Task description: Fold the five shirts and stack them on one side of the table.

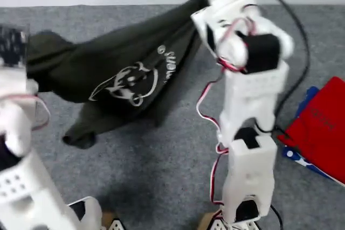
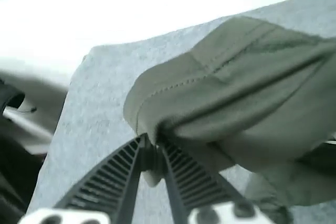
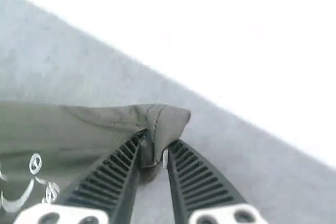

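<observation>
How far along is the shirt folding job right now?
Looks done: a red shirt lies on a blue shirt at the right edge of the table, apparently a stack begun. In hand: the left claw and the right claw each pinch an edge of the dark green shirt, holding it stretched over the table, unfolded. Left: fold it, add it to the stack, then whatever shirts remain.
</observation>
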